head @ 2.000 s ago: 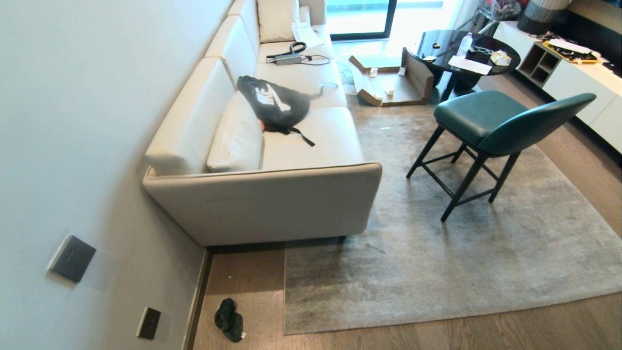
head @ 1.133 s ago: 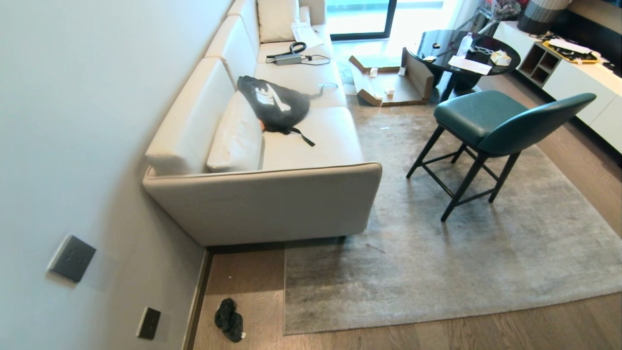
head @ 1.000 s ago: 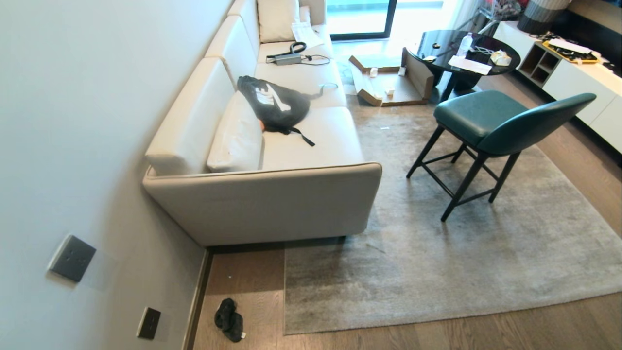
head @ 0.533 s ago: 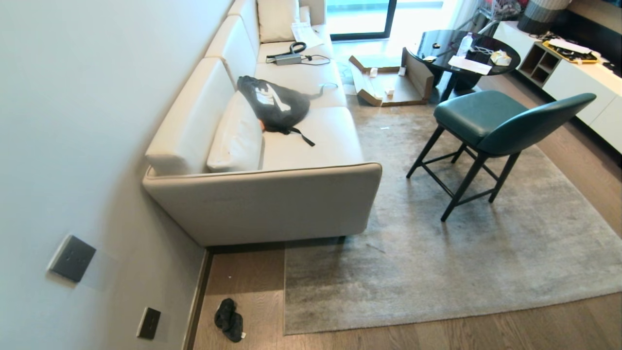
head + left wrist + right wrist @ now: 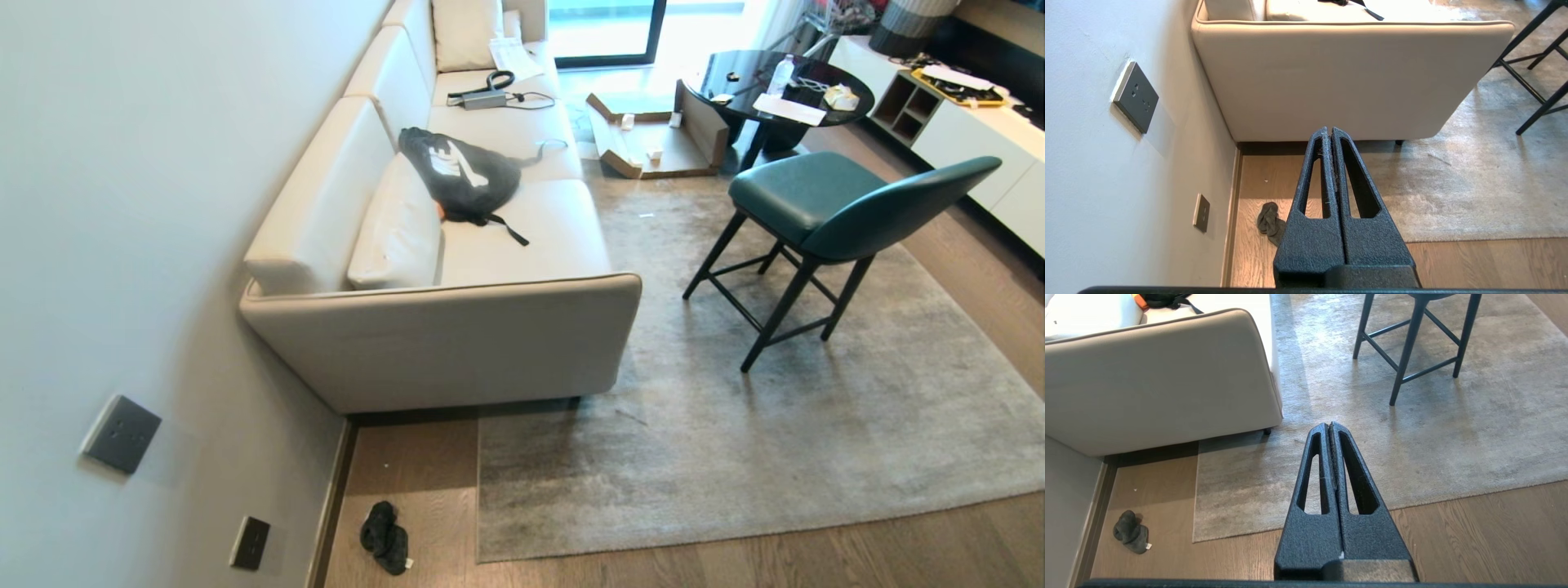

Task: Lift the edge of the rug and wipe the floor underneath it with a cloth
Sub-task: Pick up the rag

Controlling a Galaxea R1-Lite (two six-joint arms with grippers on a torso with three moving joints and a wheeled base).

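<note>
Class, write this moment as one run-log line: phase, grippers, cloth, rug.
phase: not started | left gripper: shut, empty | right gripper: shut, empty | cloth: on floor by wall | rug: flat

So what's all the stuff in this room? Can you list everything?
rug: one, mottled grey, flat on the floor, under the chair and partly under the sofa.
floor: brown wood planks, showing around the rug.
cloth: one, dark, crumpled on the floor by the wall, clear of the rug's corner.
sofa: one, cream, along the wall.
bag: one, black with a white logo, on the sofa.
chair: one, teal with black legs, on the rug.
round table: one, black, behind the chair.
wall sockets: two, dark grey, on the wall.
left pincer: black, shut, empty, above the floor.
right pincer: black, shut, empty, above the rug.
</note>
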